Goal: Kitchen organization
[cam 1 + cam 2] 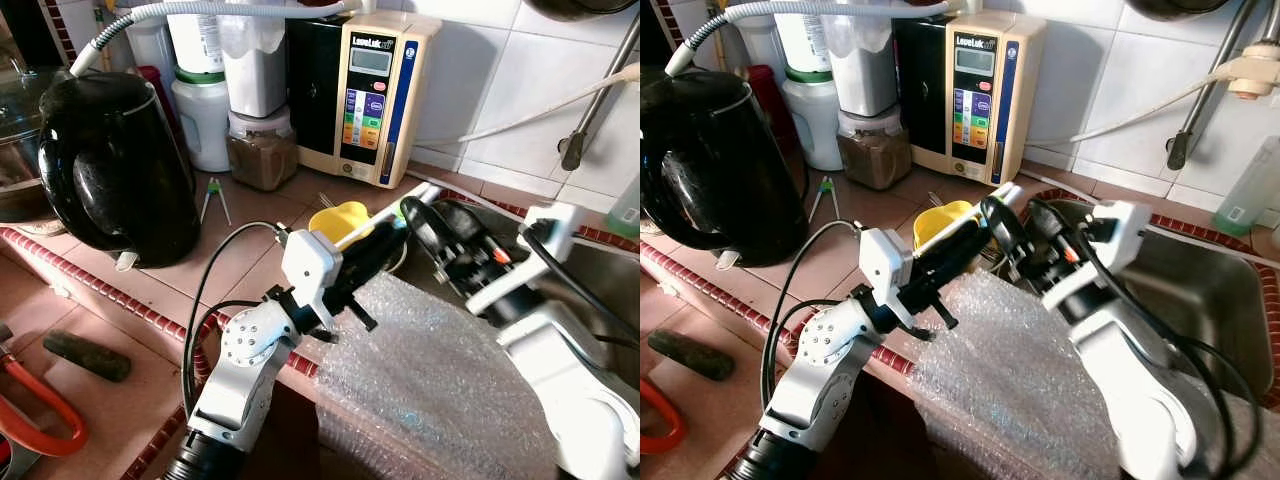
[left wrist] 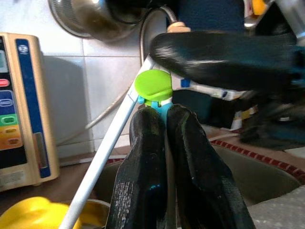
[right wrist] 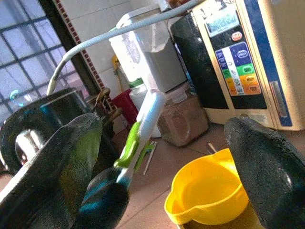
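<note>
Two pincers meet over the tiled surface (image 1: 250, 235), at the edge of the sink (image 1: 1225, 290). The left pincer (image 1: 400, 222) is pressed together, pinching one long white utensil (image 2: 107, 155) with a green-and-blue clip end (image 2: 153, 87); the tool points toward 1 o'clock from that pincer. The right pincer (image 1: 425, 225) is spread, its two fingers (image 3: 267, 167) standing either side of the utensil's tip without visibly touching it — the right wrist view makes this plain, while the head views crowd the fingers together.

One yellow bowl (image 1: 340, 220) sits just behind the left pincer, partly hidden by it; its full pouring lip (image 3: 174, 212) shows in the right wrist view. One sheet of bubble wrap (image 1: 440, 370) drapes over the surface edge at 6 o'clock. One black kettle (image 1: 115, 170) stands at 9 o'clock, one water ioniser (image 1: 375, 95) at 12 o'clock against the wall, with one brown-filled jar (image 1: 262, 150) between them. Red-handled pliers (image 1: 35, 410) are cut off at 7 o'clock.
</note>
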### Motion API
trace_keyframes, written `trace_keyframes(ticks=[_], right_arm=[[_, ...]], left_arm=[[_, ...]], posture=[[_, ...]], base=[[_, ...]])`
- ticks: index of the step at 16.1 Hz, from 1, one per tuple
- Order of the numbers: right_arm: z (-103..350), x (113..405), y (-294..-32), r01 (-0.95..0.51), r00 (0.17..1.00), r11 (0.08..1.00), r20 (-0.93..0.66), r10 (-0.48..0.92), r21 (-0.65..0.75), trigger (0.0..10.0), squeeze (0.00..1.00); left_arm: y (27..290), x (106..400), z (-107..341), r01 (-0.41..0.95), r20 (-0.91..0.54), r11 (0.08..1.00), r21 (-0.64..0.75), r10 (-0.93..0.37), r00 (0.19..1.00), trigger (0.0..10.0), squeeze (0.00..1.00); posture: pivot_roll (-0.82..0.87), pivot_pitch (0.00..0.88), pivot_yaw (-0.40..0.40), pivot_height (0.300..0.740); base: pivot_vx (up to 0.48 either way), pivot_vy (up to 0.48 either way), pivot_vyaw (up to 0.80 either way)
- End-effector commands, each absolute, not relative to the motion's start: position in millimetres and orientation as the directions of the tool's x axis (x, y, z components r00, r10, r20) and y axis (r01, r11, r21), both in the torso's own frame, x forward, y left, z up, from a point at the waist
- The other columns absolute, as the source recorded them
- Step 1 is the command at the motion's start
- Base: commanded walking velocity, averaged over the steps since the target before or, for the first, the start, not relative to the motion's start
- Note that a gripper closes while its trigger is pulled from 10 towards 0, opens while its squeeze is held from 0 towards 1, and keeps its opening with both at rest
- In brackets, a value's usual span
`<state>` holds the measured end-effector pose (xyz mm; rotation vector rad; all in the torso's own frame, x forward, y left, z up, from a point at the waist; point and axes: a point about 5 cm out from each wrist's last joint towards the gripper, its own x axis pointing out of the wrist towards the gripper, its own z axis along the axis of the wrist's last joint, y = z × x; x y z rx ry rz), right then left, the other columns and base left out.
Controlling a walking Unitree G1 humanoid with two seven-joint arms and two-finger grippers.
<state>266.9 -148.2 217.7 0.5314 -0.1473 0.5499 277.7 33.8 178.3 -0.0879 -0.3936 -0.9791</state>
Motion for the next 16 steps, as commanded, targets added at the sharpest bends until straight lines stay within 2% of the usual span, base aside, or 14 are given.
trace_keyframes(ticks=[1, 2, 3, 7, 12, 16], right_arm=[[221, 273, -147, -0.524, 0.852, 0.715, 0.285, 0.440, 0.462, 10.0, 0.00], [223, 279, -144, -0.517, 0.856, 0.699, 0.287, 0.430, 0.494, 4.4, 0.00], [223, 280, -143, -0.516, 0.857, 0.686, 0.288, 0.428, 0.513, 0.0, 0.00], [216, 289, -146, -0.442, 0.889, 0.652, 0.207, 0.407, 0.616, 0.0, 0.00], [211, 288, -149, -0.418, 0.892, 0.656, 0.149, 0.426, 0.629, 0.0, 0.00], [205, 284, -146, -0.420, 0.871, 0.617, 0.106, 0.479, 0.665, 0.0, 0.00]], left_arm=[[31, 273, 182, 0.849, 0.366, 0.514, 0.123, -0.819, 0.443, 0.0, 0.00], [32, 271, 181, 0.852, 0.358, 0.507, 0.134, -0.826, 0.435, 0.0, 0.00], [32, 270, 181, 0.855, 0.355, 0.499, 0.145, -0.832, 0.426, 0.0, 0.00], [34, 267, 178, 0.859, 0.349, 0.493, 0.139, -0.836, 0.423, 0.0, 0.00], [32, 266, 178, 0.862, 0.348, 0.489, 0.138, -0.838, 0.420, 0.0, 0.00], [30, 267, 178, 0.866, 0.348, 0.481, 0.138, -0.842, 0.413, 0.0, 0.00]], posture=[[0.02, 0.000, -0.003, 0.740], [0.02, 0.000, -0.007, 0.740], [0.02, 0.000, -0.008, 0.740], [0.03, 0.000, -0.020, 0.740], [0.02, 0.000, -0.021, 0.740], [0.02, 0.000, -0.018, 0.740]], base=[[0.000, 0.000, 0.00], [0.000, 0.000, 0.00], [0.000, 0.000, 0.00], [0.000, 0.000, 0.00], [0.000, 0.000, 0.00], [0.000, 0.000, 0.00]])
